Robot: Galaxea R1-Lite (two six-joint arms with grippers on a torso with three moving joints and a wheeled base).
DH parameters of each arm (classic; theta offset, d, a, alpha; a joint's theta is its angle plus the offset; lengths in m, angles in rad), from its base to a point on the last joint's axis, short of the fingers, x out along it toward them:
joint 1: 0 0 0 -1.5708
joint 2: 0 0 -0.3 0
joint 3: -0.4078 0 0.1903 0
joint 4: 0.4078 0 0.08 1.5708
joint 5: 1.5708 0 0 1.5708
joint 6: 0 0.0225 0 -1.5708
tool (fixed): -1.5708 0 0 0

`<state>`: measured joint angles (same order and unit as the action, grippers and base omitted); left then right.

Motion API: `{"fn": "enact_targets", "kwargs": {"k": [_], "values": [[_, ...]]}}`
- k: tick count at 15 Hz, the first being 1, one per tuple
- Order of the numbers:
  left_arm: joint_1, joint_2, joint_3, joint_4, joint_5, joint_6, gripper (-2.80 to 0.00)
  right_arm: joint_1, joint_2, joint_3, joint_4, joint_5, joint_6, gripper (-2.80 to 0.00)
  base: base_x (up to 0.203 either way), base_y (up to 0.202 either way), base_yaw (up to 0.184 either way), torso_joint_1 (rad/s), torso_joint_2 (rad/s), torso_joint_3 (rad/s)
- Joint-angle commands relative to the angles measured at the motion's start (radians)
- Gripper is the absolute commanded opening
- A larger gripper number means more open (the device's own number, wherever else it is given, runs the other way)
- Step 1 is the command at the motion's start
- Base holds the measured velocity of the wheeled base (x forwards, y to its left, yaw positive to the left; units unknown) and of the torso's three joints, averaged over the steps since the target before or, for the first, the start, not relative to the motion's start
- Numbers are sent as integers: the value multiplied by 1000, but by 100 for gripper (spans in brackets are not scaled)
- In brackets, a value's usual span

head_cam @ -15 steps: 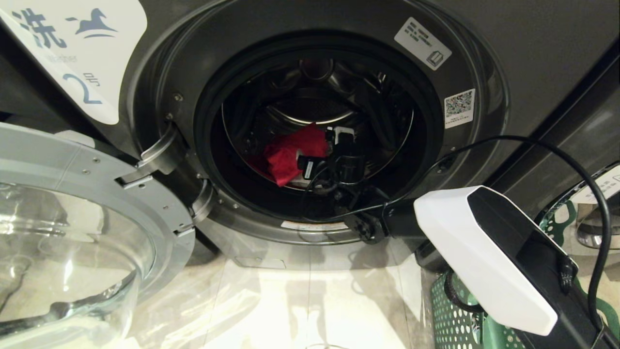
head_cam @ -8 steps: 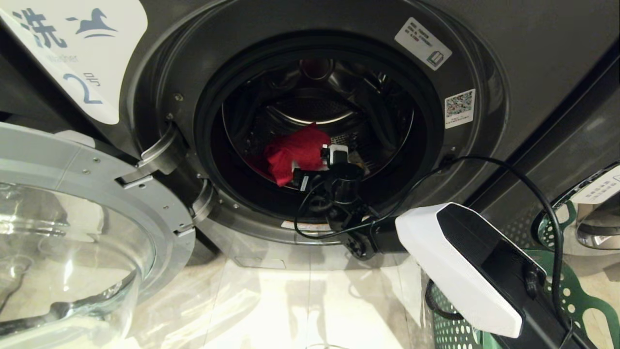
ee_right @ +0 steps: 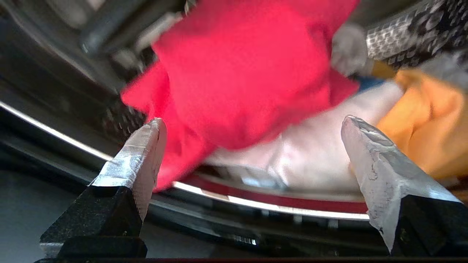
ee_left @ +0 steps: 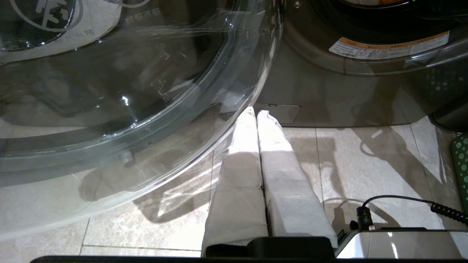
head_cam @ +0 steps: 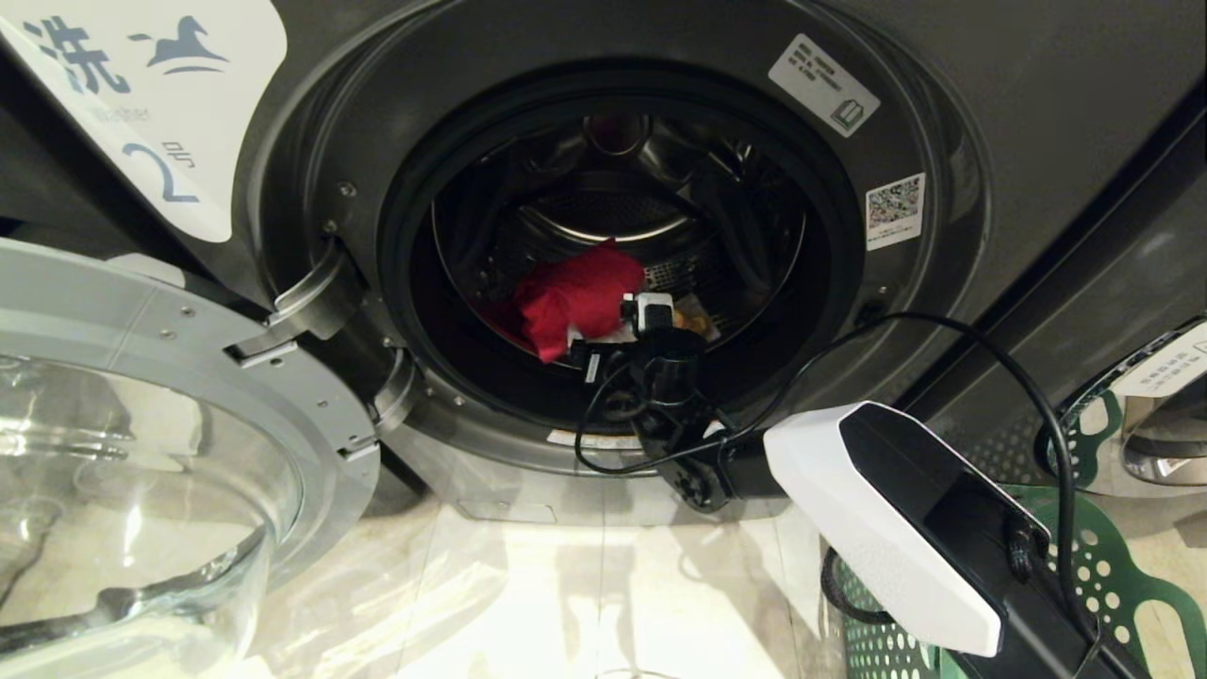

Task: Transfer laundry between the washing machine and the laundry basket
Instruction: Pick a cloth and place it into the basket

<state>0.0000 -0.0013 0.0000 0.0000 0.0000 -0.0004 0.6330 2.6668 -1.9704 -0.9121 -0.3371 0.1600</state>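
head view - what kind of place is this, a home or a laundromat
Probably a laundromat or shared laundry room. The washing machine carries a large numbered label with a horse logo and a QR sticker; part of another machine stands beside it, on tiled floor.

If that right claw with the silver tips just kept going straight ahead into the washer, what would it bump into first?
Most likely the laundry: the right gripper, fingers wide open, points at the white garment lying under the red garment in the washing machine. How far off it is stays unclear.

Soft red cloth laundry point(head_cam: 577, 294), glossy glass door point(head_cam: 132, 500)
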Motion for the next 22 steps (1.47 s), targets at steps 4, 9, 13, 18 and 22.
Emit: {"fn": "enact_targets", "kwargs": {"k": [4, 9, 13, 18, 22], "values": [[0, 1, 0, 0, 0, 0, -280, 7, 15, 1, -24, -2, 1, 0, 0, 0, 0, 0, 0, 0], [0, 1, 0, 0, 0, 0, -280, 8, 28, 1, -53, -2, -2, 0, 0, 0, 0, 0, 0, 0], [0, 1, 0, 0, 0, 0, -280, 8, 40, 1, -54, -1, -5, 0, 0, 0, 0, 0, 0, 0], [0, 1, 0, 0, 0, 0, -280, 7, 53, 1, -72, -2, -5, -280, 0, 0, 0, 0, 0, 0], [0, 1, 0, 0, 0, 0, -280, 7, 54, 1, -80, 0, -5, -280, 0, 0, 0, 0, 0, 0]]}}
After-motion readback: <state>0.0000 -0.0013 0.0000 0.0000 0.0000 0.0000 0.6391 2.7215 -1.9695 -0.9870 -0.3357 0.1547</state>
